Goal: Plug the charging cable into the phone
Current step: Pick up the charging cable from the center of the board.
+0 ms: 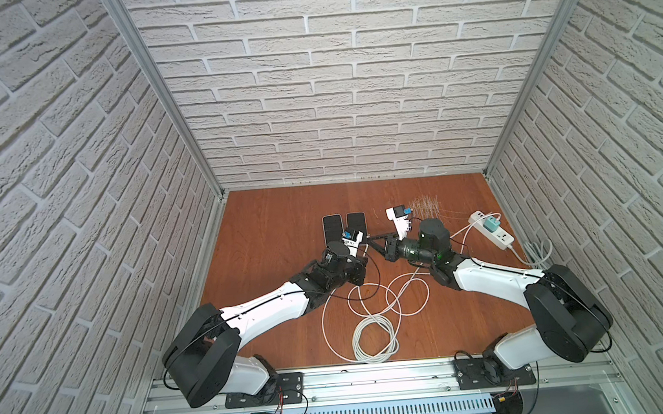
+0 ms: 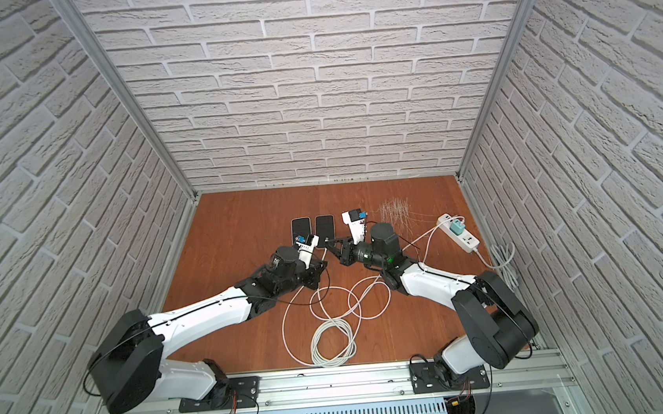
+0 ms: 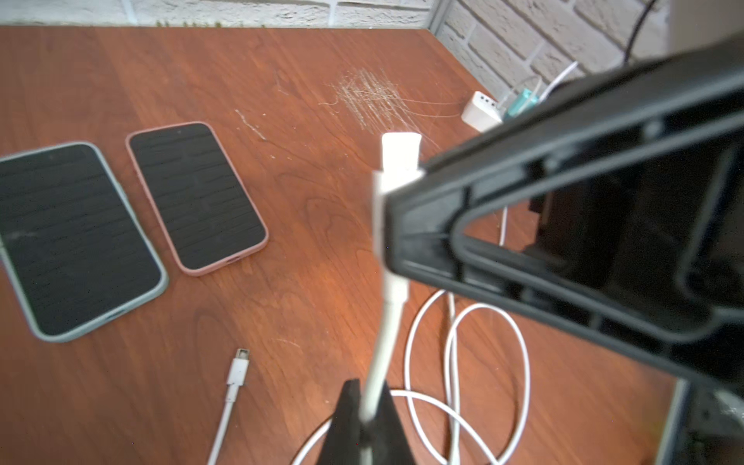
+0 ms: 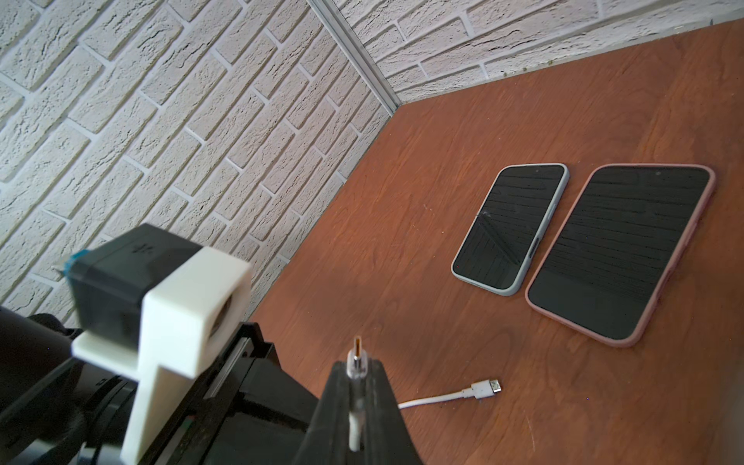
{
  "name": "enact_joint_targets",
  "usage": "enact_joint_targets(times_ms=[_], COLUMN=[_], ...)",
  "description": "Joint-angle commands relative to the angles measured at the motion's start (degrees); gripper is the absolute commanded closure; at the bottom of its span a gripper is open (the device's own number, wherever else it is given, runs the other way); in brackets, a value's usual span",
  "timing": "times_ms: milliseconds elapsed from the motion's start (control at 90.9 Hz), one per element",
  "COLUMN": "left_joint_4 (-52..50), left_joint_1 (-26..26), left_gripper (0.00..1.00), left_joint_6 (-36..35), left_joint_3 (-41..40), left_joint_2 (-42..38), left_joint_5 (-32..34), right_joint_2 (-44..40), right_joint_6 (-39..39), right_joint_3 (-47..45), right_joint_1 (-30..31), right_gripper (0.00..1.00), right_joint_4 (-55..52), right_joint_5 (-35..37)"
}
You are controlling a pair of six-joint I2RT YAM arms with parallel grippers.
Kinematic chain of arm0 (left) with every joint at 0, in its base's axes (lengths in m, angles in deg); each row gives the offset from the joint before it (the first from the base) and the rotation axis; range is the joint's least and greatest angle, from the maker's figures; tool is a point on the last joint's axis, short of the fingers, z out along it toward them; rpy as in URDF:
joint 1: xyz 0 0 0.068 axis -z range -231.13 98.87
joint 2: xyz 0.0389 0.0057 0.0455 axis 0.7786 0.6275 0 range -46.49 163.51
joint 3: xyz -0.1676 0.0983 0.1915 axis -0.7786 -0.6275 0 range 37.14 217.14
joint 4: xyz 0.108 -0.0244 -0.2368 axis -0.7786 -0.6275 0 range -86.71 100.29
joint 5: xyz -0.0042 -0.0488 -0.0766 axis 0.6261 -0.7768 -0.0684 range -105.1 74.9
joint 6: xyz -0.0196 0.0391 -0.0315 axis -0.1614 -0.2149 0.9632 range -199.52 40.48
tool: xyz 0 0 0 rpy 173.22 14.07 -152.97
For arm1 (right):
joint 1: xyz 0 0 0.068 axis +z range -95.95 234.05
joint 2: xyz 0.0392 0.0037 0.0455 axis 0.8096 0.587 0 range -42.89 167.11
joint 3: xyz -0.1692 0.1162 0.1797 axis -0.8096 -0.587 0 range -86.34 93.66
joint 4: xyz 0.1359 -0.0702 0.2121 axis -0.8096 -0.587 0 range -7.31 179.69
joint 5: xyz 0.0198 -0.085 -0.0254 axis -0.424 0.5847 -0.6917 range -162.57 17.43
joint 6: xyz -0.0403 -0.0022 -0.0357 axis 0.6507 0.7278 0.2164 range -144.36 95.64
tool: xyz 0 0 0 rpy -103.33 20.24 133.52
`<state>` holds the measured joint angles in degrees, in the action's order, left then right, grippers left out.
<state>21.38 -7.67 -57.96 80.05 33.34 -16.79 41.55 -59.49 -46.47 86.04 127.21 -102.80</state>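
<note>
Where my right gripper (image 4: 357, 369) closes, its jaws stand narrow on the plug (image 4: 357, 356) of the charging cable (image 3: 390, 310), with the metal tip clear of the fingertips and pointing ahead. My left gripper (image 3: 368, 404) is likewise closed, pinching the white cord a short way behind the plug. The stretch between the two runs nearly straight, lifted off the surface (image 3: 322, 225).

Handling assessment: the cable is light and limp. Only the moulded plug housing looks stiff enough to steer, so that is the correct place to hold. The housing is small and smooth and may twist or slide back in the jaws under insertion load, so the grip should sit square on its flat faces. The hold on the cord manages slack only and gives no aim.

Outward findings: a second plug (image 4: 485, 388) lies on the surface nearby, unheld. Beyond it two phones lie face up, side by side, close but apart: a grey-cased phone (image 4: 511, 229) and a pink-cased phone (image 4: 620, 253). I cannot tell which is the target. Both are flat, rigid and unrestrained, and likely to skate on the smooth wood if pushed at the port end. The screens are the fragile part. Coils of cable (image 1: 374, 335) lie between my arms, and the power strip (image 1: 502, 238) sits well apart at my right.
</note>
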Motion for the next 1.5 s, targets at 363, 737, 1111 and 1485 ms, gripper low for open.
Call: enact_joint_targets(times_ms=[363, 737, 1111, 1485], left_joint_4=[2.33, 2.44, 2.66, 2.97], left_joint_1=[-0.17, -0.19, -0.12, -0.17], left_gripper=[1.00, 1.00, 1.00, 1.00], left_joint_6=[-1.62, -1.57, -1.32, -1.18], left_joint_3=[-0.29, -0.25, -0.28, -0.55], left_joint_2=[-1.23, -0.97, -0.82, -0.58], left_joint_5=[0.52, 0.14, -0.34, -0.59], right_joint_2=[0.08, 2.28, 1.69, 0.91], right_joint_6=[0.91, 1.46, 0.88, 0.34], right_joint_3=[-0.49, 0.82, 1.01, 1.23], right_joint_1=[0.18, 0.44, 0.44, 0.44], right_gripper=[0.63, 0.70, 0.72, 0.69], right_joint_4=[1.84, 1.19, 2.11, 2.84], right_joint_5=[-1.27, -2.38, -1.56, -1.05])
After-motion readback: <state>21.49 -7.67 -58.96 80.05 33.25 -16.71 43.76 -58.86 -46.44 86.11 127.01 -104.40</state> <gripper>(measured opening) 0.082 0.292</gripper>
